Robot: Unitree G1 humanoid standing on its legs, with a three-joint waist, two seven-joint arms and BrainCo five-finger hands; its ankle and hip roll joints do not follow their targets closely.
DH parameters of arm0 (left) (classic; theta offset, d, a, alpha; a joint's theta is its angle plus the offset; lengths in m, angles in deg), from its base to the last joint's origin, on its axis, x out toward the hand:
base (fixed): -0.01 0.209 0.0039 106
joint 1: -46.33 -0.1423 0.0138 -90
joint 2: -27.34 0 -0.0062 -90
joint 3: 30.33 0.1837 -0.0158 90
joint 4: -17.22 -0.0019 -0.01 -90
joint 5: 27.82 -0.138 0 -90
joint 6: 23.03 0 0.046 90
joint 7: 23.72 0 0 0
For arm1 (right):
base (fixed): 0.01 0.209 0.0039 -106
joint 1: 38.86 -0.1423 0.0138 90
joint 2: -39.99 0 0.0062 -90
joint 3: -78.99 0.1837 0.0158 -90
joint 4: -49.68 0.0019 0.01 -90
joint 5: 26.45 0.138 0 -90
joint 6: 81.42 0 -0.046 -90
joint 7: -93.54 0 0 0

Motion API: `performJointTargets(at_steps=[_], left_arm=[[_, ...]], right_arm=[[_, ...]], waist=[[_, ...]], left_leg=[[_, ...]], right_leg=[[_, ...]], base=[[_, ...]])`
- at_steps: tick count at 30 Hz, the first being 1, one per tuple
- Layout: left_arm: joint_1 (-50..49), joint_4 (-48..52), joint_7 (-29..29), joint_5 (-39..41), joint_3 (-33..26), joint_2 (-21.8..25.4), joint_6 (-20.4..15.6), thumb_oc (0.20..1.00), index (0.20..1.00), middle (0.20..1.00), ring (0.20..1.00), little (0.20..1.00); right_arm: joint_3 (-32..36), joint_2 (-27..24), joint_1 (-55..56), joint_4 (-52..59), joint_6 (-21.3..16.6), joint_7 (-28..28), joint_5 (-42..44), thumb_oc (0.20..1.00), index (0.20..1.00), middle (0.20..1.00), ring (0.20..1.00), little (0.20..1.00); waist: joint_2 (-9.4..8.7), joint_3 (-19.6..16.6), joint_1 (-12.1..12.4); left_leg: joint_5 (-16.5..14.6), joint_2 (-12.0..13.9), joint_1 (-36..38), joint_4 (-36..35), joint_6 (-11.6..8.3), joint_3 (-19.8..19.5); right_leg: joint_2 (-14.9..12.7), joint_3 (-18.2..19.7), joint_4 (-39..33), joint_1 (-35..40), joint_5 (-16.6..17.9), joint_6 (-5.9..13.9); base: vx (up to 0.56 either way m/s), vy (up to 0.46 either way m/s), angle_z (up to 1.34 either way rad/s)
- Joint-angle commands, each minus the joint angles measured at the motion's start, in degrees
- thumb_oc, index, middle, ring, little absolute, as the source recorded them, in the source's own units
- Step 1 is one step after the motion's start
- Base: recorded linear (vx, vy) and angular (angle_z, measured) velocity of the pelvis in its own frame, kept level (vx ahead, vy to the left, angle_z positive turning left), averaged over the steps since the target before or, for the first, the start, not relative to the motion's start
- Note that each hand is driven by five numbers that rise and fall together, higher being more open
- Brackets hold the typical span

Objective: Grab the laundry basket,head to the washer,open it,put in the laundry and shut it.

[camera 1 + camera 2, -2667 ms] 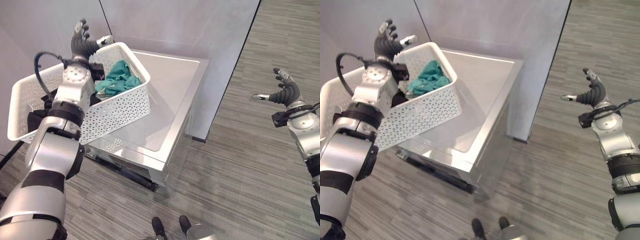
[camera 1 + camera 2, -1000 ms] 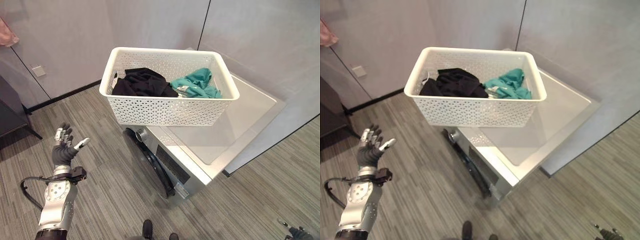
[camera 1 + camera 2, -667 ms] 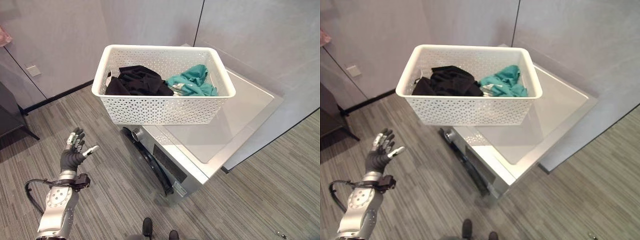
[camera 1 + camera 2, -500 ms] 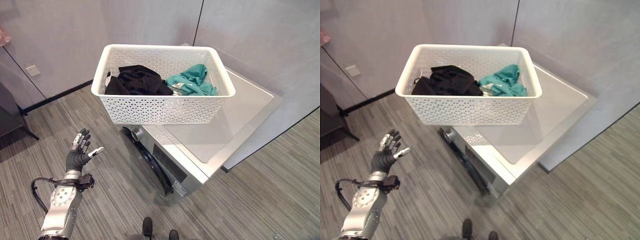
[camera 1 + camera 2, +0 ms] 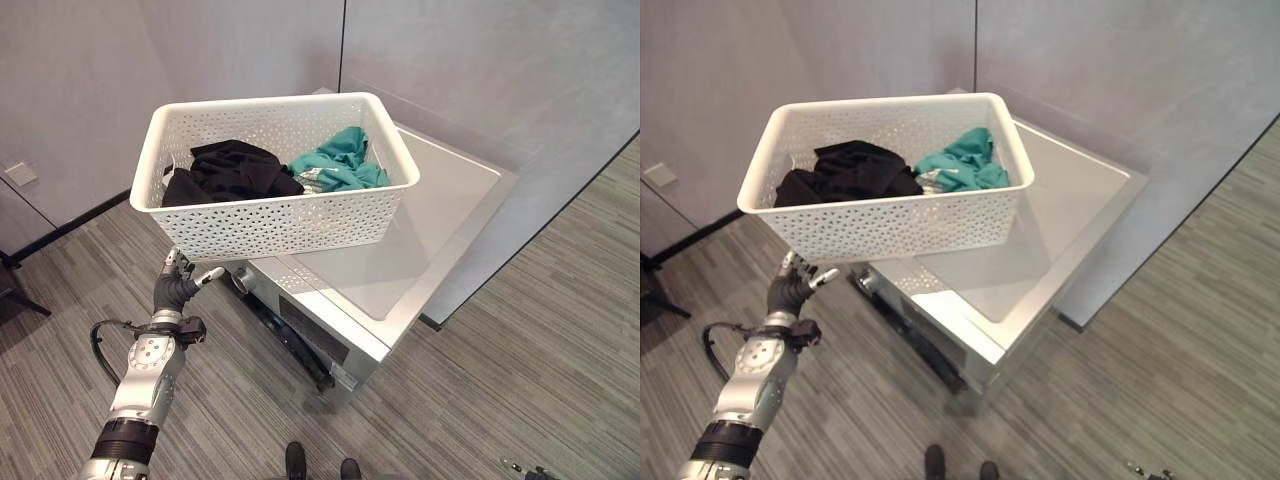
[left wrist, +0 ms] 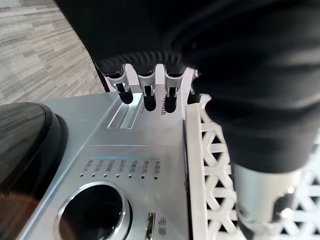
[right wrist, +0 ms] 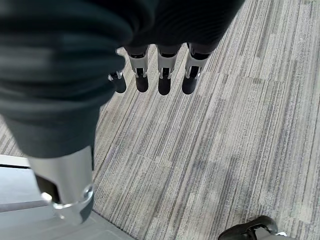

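Grey striped floor (image 5: 520, 330) — silver washer (image 5: 400, 260) against grey wall (image 5: 500, 80).

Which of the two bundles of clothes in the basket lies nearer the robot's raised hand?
The black bundle; it fills the basket's end above the left hand, while the teal one lies farther along.

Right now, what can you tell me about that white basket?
The white basket looks like plastic, with lattice-pierced walls and a solid rolled rim. It sits level on the silver washer, overhanging its front edge. Inside lie a black garment and a teal garment. The left hand, fingers straight, hovers just below its near corner.
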Motion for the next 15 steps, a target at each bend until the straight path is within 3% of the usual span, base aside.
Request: performJointTargets(at_steps=[1,5,10,15], left_arm=[[3.9,-1.4,2.5,1.8,-2.5,1.0,-2.3,1.000,1.000,1.000,1.000,1.000],[6.5,-2.7,4.2,2.8,-3.3,1.9,-2.7,1.000,1.000,1.000,1.000,1.000],[13.5,-8.8,6.2,1.7,-2.3,7.1,-2.8,1.000,1.000,1.000,1.000,1.000],[17.2,-12.9,6.6,-0.6,-2.1,13.4,-2.4,1.000,1.000,1.000,1.000,1.000]], right_arm=[[-0.7,-2.2,1.5,-0.6,0.2,-0.8,-1.3,1.000,1.000,1.000,1.000,1.000],[-0.6,-2.0,2.8,0.8,0.7,-0.7,-2.0,1.000,1.000,1.000,1.000,1.000],[-2.1,-1.6,4.5,5.0,1.2,0.6,-2.5,1.000,1.000,1.000,1.000,1.000],[-3.2,-0.7,5.9,5.3,1.0,2.3,-1.8,1.000,1.000,1.000,1.000,1.000]], waist=[[-0.55,-2.0,0.0],[-1.12,-2.1,-0.4],[-2.58,-2.2,-1.1],[-2.36,-2.2,-1.4]], left_leg=[[-5.5,1.7,2.5,0.2,-3.03,0.3],[-5.5,2.0,2.3,0.2,-3.15,0.7],[-5.5,2.4,1.7,0.2,-3.37,1.1],[-5.8,2.3,2.0,0.2,-3.42,1.7]], right_leg=[[-1.0,2.2,-0.2,-5.7,3.3,4.87],[-0.7,2.7,-0.2,-6.1,3.4,4.91],[-0.4,3.1,-0.2,-6.8,3.7,5.07],[-0.4,3.6,-0.2,-6.8,3.7,5.41]], base=[[0.02,0.002,-0.04],[0.02,-0.004,-0.10],[0.02,-0.015,-0.09],[0.03,0.020,-0.04]])
